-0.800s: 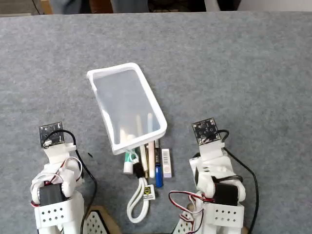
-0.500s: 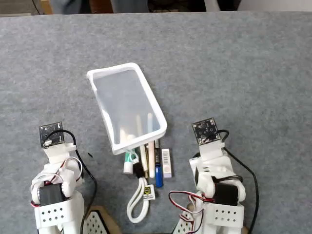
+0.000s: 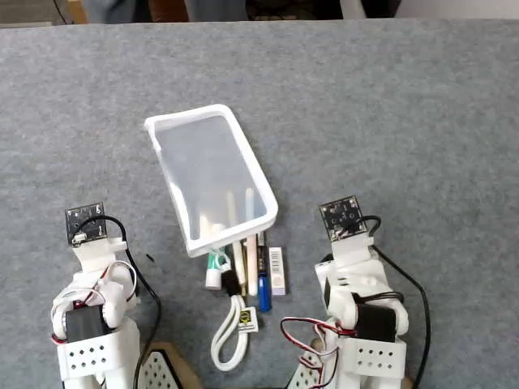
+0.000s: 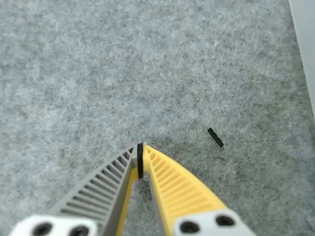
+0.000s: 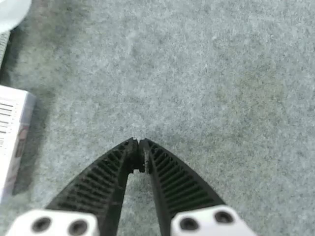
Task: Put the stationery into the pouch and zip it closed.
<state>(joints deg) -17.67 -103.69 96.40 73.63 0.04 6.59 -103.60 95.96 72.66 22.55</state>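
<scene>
Plainly translucent oblong pouch (image 3: 207, 162), grey felt (image 3: 389, 113)

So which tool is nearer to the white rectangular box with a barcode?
Right. The right tool is close beside the white rectangular barcode box; the left tool is much farther, on its other side.

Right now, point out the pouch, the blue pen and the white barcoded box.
pouch (image 3: 203, 154): high view, bare clear panel near its far end.
blue pen (image 3: 264, 295): high view, its blue end, away from the pouch.
white box (image 3: 277, 271): high view, middle of its top face.
</scene>
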